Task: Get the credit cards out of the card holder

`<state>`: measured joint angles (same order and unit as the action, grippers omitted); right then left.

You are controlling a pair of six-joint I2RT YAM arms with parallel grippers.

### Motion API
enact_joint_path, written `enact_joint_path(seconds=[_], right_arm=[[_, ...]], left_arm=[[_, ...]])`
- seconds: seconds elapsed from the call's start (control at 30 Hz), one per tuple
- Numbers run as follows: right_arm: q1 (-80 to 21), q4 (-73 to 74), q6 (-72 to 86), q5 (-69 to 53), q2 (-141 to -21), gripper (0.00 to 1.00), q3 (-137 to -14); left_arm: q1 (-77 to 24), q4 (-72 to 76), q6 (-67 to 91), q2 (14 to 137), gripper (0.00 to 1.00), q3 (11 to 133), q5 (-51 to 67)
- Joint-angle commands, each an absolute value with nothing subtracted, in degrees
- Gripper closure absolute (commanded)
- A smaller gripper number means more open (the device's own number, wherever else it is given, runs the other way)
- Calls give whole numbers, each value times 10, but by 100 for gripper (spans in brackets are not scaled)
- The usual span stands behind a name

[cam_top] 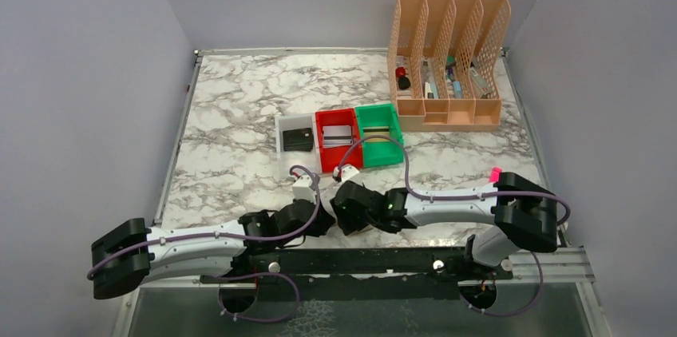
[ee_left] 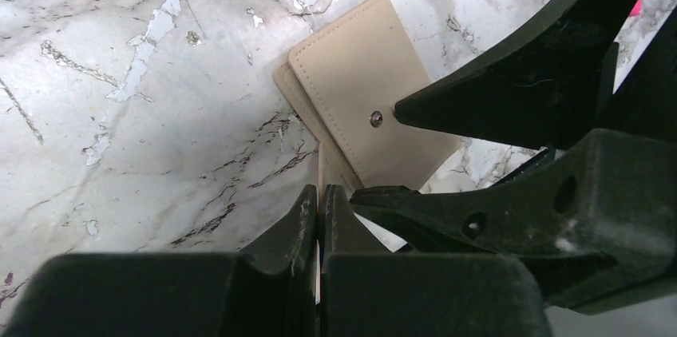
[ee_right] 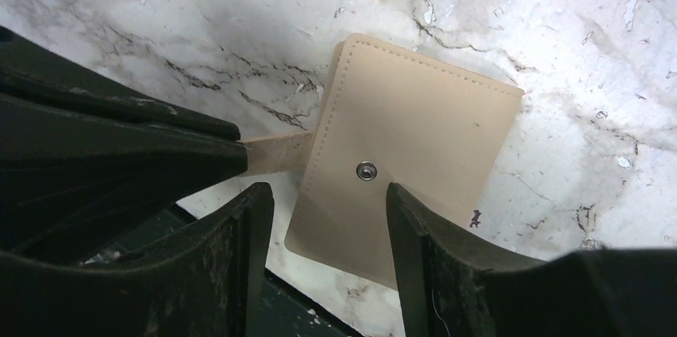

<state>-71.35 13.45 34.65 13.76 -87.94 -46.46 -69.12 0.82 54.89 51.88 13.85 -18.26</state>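
Here, at lower centre, the left gripper (ee_left: 319, 197) is pinched shut on the strap of the card holder (ee_right: 415, 113) (tan, stitched edge, one metal snap stud). It lies folded on the marble table (cam_top: 239, 105). The right gripper (ee_right: 326, 197) is spread open astride it. Beyond stand the white tray (cam_top: 279, 136), red tray (cam_top: 342, 160) and green tray (cam_top: 382, 153).

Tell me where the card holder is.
In both wrist views the card holder lies at the near edge of the table: the left gripper pinches its strap, the right gripper, jaws open, straddles its snap.
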Motion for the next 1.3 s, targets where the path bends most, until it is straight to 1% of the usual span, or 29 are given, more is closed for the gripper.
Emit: enact_joint_path(seconds=[0.0,0.1,0.3,0.47,0.7,1.0,1.13,1.27], right_arm=[[-721,189,383,210,-920,40,-464],[-725,210,401,247,-926,43,-467],[-736,240,420,305,-930,51,-484],[-741,255,424,329,-925,60,-499],[-740,236,428,326,-872,66,-491],[-732,220,442,325,-805,66,-449],[-714,223,453,325,-787,66,-429],[-687,200,452,294,-769,66,-403]], left_arm=[[-692,14,556,490,100,129,-210],[-692,8,560,478,100,124,-213],[-693,-2,558,460,100,127,-215],[-692,-18,541,454,100,147,-213],[-693,-48,529,451,100,171,-221],[-692,-98,526,446,100,192,-240],[-692,-109,519,436,100,203,-240],[-692,-120,501,431,100,224,-242]])
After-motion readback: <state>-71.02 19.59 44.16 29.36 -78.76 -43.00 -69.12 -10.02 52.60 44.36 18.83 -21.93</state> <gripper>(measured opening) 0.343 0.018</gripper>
